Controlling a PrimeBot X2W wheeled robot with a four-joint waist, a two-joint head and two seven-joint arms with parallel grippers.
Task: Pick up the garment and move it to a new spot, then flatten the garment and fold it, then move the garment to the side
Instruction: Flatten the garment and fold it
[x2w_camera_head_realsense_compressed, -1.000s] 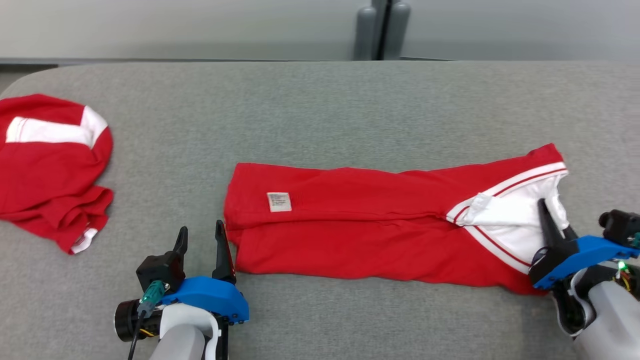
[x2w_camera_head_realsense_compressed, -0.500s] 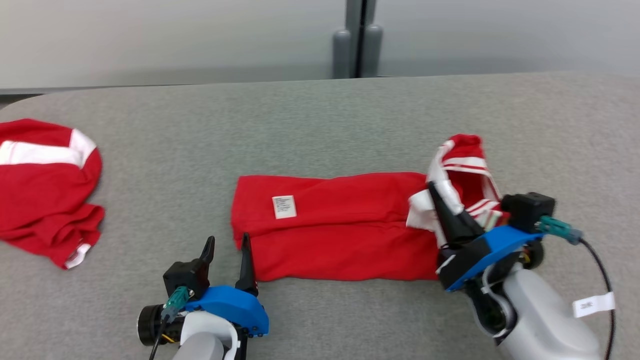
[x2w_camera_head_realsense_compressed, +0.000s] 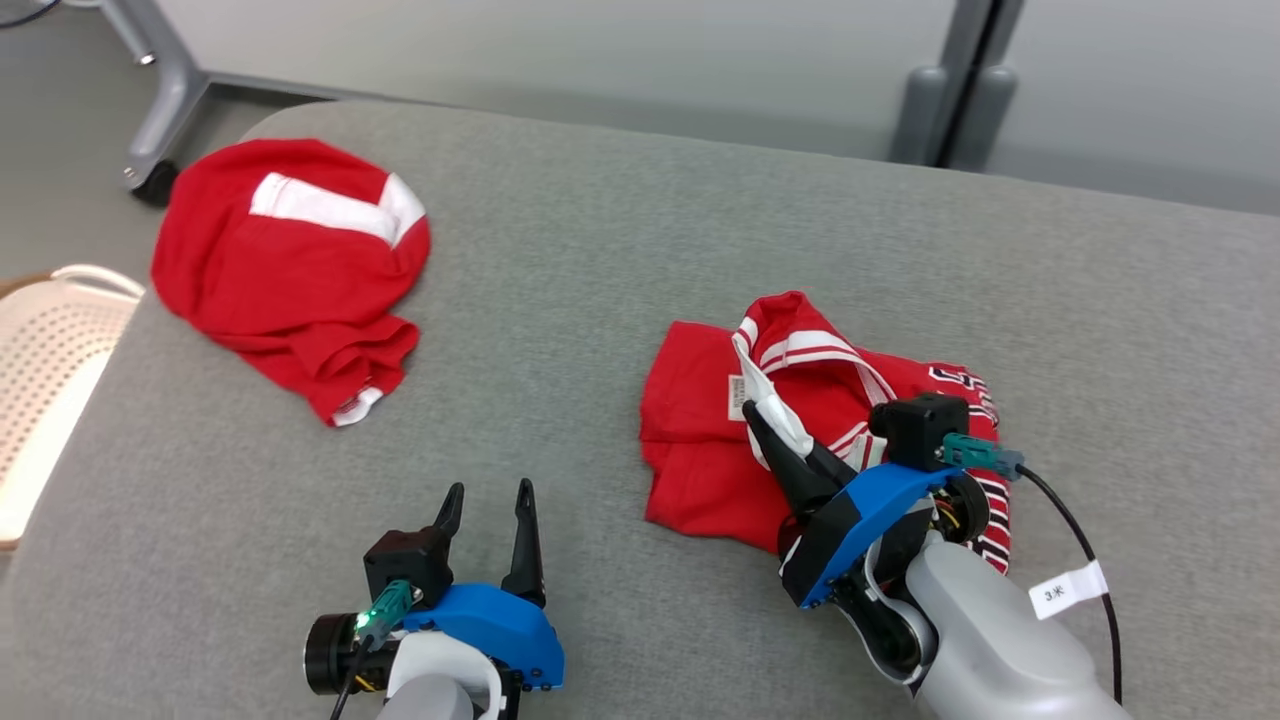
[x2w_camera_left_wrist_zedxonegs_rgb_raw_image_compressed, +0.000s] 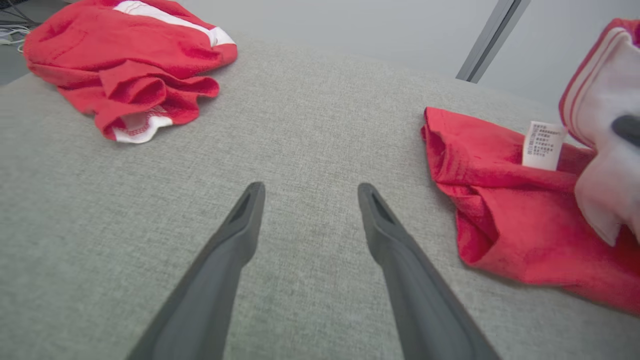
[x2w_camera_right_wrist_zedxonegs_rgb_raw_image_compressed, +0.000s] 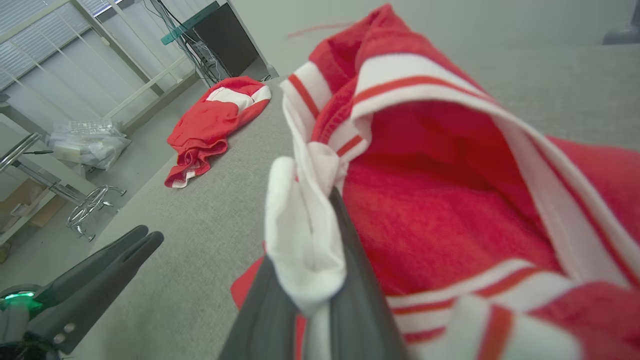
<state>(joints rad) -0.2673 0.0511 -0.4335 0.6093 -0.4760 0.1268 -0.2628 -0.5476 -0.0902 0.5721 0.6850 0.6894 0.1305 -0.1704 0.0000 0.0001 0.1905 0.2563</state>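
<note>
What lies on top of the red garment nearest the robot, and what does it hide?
The garment has its own striped end doubled over its red body, pinched in the shut right gripper. A white label shows beside the fold; whatever lies beneath is covered.

Quick count from my end, driving this remotely. Red garments: two, the near garment (x2w_camera_head_realsense_compressed: 700, 480) and the far garment (x2w_camera_head_realsense_compressed: 270, 290) off to the left. Grippers: two, my left gripper (x2w_camera_head_realsense_compressed: 489, 488) and my right gripper (x2w_camera_head_realsense_compressed: 752, 412), so four dark fingers (x2w_camera_left_wrist_zedxonegs_rgb_raw_image_compressed: 235, 235), two apiece. One grey table (x2w_camera_head_realsense_compressed: 600, 250). One white perforated basket (x2w_camera_head_realsense_compressed: 50, 350) past the table's left edge. One white care label (x2w_camera_left_wrist_zedxonegs_rgb_raw_image_compressed: 542, 145) on the near garment. One white printed tag (x2w_camera_head_realsense_compressed: 1068, 592) by my right arm (x2w_camera_head_realsense_compressed: 990, 640). Behind the table I count two grey posts (x2w_camera_head_realsense_compressed: 918, 110) and one caster wheel (x2w_camera_head_realsense_compressed: 150, 185).
</note>
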